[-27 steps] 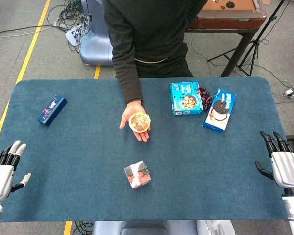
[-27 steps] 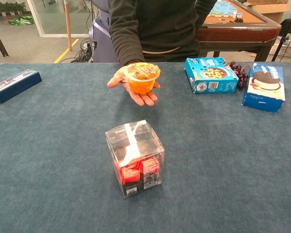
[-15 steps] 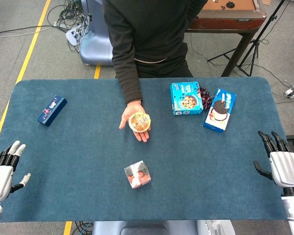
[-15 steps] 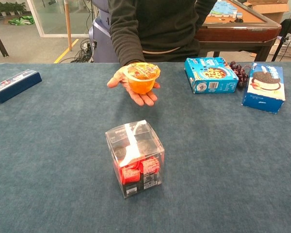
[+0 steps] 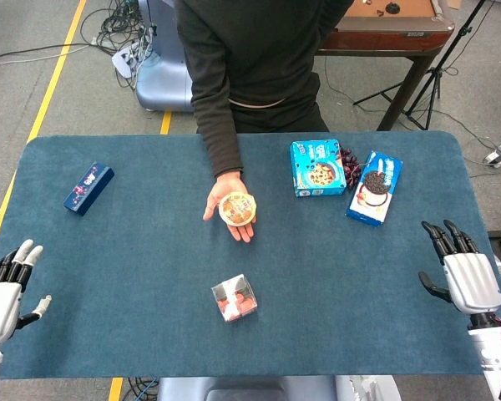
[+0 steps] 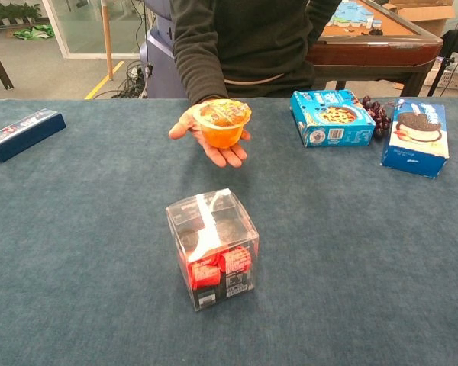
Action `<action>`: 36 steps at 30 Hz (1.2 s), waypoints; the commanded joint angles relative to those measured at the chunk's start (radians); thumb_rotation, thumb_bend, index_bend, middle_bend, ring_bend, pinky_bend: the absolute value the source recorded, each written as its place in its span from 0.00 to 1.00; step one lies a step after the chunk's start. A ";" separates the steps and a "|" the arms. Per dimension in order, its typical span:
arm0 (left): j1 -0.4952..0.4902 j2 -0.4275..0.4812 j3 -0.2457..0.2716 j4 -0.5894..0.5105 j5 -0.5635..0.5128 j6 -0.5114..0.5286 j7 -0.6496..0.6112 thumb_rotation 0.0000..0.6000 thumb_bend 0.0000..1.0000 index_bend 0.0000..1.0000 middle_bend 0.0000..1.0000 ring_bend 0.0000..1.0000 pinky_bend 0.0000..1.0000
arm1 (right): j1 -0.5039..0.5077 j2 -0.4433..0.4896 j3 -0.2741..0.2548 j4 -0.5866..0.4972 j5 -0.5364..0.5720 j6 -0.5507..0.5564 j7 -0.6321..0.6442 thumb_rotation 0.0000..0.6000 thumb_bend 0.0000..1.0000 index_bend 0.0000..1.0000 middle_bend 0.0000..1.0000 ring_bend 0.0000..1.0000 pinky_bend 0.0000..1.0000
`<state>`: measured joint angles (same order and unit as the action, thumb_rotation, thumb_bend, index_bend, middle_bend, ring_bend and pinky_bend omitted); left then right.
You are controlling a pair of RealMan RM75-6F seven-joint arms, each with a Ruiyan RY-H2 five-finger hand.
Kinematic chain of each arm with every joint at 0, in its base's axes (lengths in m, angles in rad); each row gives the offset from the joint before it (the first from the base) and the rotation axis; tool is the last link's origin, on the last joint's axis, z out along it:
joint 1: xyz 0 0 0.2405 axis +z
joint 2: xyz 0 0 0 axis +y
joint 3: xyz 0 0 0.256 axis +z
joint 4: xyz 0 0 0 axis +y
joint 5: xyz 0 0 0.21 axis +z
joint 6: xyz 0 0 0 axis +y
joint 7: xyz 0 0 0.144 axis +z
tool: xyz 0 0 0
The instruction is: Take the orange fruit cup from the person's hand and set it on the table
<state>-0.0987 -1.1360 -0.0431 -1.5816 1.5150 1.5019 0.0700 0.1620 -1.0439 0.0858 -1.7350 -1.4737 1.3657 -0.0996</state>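
Orange fruit cup (image 6: 223, 123) — on person's palm (image 6: 211, 142)

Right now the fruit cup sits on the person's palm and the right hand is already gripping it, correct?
Not quite. The fruit cup does sit on the person's palm, but the right hand is not gripping it. The head view shows that hand open at the table's right edge, well apart from the cup.
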 commanded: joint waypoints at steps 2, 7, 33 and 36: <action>-0.002 0.002 0.000 -0.006 0.002 0.000 0.007 1.00 0.30 0.00 0.00 0.03 0.09 | 0.043 -0.004 0.011 -0.002 -0.010 -0.050 0.010 1.00 0.30 0.00 0.15 0.01 0.16; 0.001 0.006 0.000 -0.010 0.003 0.003 0.005 1.00 0.30 0.00 0.00 0.03 0.09 | 0.123 -0.022 0.034 -0.015 -0.022 -0.135 0.004 1.00 0.30 0.00 0.15 0.01 0.16; 0.032 0.029 0.011 -0.058 0.031 0.059 0.041 1.00 0.30 0.00 0.00 0.03 0.09 | 0.707 -0.340 0.245 0.144 0.391 -0.648 -0.165 1.00 0.19 0.00 0.09 0.01 0.14; 0.036 0.031 0.012 -0.059 0.031 0.062 0.043 1.00 0.30 0.00 0.00 0.03 0.09 | 0.758 -0.383 0.247 0.197 0.443 -0.671 -0.183 1.00 0.19 0.00 0.09 0.01 0.13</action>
<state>-0.0628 -1.1051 -0.0308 -1.6408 1.5458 1.5640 0.1127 0.8892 -1.3971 0.3257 -1.5709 -1.0623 0.7167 -0.2641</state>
